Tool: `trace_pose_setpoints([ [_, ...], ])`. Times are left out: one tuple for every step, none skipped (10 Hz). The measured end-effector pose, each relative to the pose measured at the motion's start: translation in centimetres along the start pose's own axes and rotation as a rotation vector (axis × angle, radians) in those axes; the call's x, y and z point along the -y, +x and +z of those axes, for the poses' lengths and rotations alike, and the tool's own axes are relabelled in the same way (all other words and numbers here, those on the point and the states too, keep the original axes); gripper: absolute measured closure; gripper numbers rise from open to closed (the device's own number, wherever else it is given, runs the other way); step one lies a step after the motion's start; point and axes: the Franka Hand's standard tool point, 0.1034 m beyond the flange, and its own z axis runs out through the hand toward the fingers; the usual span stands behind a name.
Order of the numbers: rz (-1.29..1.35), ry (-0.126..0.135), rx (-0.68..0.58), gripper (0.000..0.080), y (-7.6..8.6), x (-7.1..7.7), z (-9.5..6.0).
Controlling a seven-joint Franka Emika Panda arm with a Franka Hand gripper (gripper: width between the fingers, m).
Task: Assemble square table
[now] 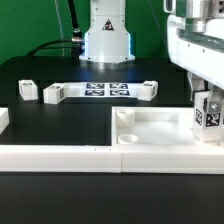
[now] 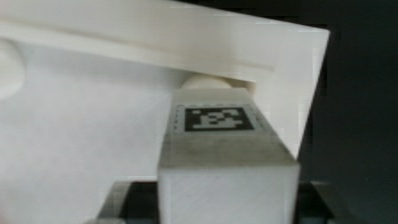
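Observation:
The square table top, a white tray with a raised rim, lies at the front on the exterior view's right. My gripper is shut on a white tagged leg block and holds it upright over the top's right corner. In the wrist view the leg runs from between my fingers to the inside corner of the top, and its far end touches or nearly touches the surface. More leg blocks lie at the back.
The marker board lies flat behind the top, in front of the robot base. A long white border rail runs along the front edge. Another white piece sits at the far left.

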Motion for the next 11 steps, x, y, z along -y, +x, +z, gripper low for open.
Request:
trace_pose_setpoints([
  [0.048,-0.003,-0.007,0.0509,-0.12,-0.18,0.11],
  [0.03,-0.006,-0.014,0.0509,-0.21,-0.27,0.12],
  [0.003,-0.005,-0.013,0.0502,-0.13,-0.24,0.12],
  [-0.033,-0.009,-0.021,0.0502,-0.2,-0.32,0.15],
  [-0.193,-0.029,-0.057,0.0311,-0.32,-0.68,0.3],
  [-0.375,-0.05,-0.093,0.0204,-0.32,-0.92,0.34],
  [-0.534,-0.06,-0.112,0.0204,-0.54,-0.92,0.33],
  [-0.559,-0.061,-0.108,0.0159,-0.5,-0.91,0.33],
  [-0.641,-0.066,-0.107,0.0152,-0.4,-0.89,0.32],
  [-0.688,-0.068,-0.105,0.0152,-0.41,-0.9,0.32],
  [-0.763,-0.073,-0.103,0.0152,-0.38,-0.89,0.32],
])
